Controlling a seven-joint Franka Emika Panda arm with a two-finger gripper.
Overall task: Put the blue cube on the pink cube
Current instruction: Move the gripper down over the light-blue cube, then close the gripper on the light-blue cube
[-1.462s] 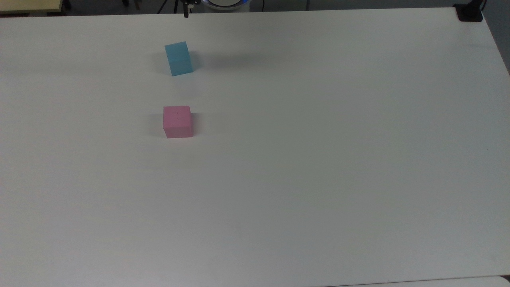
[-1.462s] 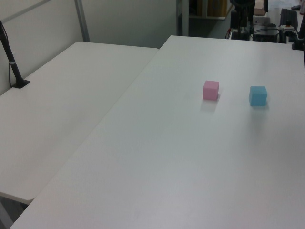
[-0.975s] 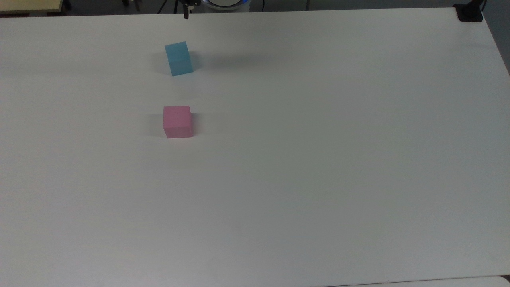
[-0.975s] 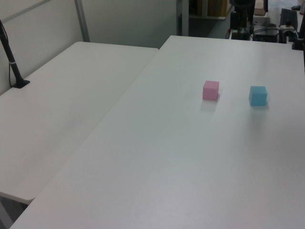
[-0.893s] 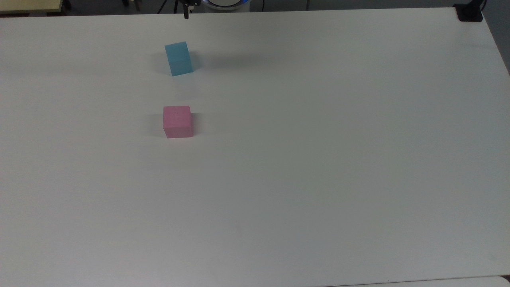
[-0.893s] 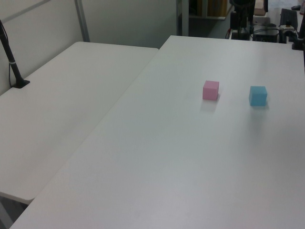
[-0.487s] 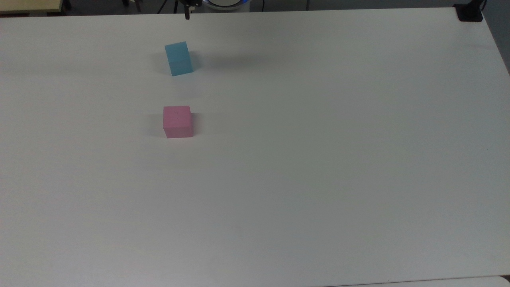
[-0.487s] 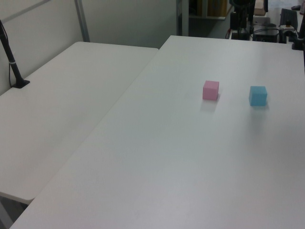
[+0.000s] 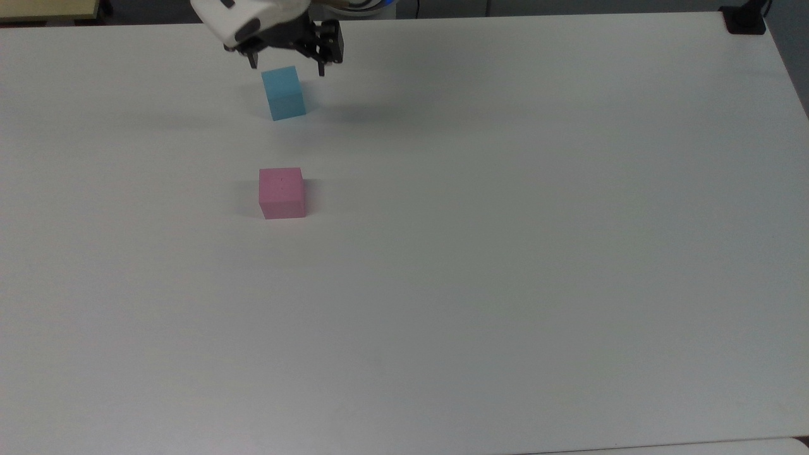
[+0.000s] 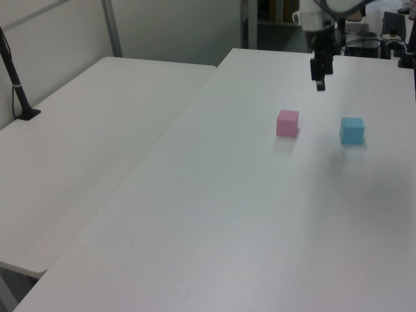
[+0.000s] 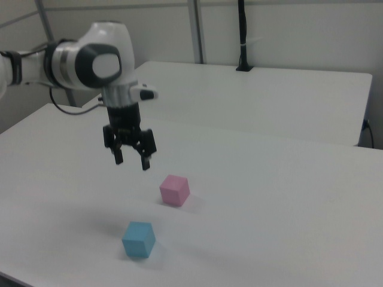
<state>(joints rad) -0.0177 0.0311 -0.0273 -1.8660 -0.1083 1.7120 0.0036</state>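
Note:
The blue cube [image 9: 284, 93] rests on the white table [image 9: 505, 253] near its far edge in the top view. The pink cube [image 9: 282, 193] sits apart from it, nearer the camera. My gripper [image 9: 287, 66] hangs open in the air over the blue cube, nothing between its fingers. In the right view the gripper [image 11: 131, 162] is well above the table, with the blue cube [image 11: 139, 239] below it and the pink cube [image 11: 175, 190] to the right view's right. In the left view the gripper [image 10: 320, 81] hovers above the pink cube [image 10: 287, 123] and blue cube [image 10: 351, 130].
A black clamp [image 9: 744, 22] sits at the table's far right corner in the top view. A second white table [image 10: 78, 149] adjoins on the left view's left, with a black pole [image 10: 16, 84] mounted on it.
My arm has come down from higher up, and the open gripper now hangs over the blue cube. Neither cube has moved.

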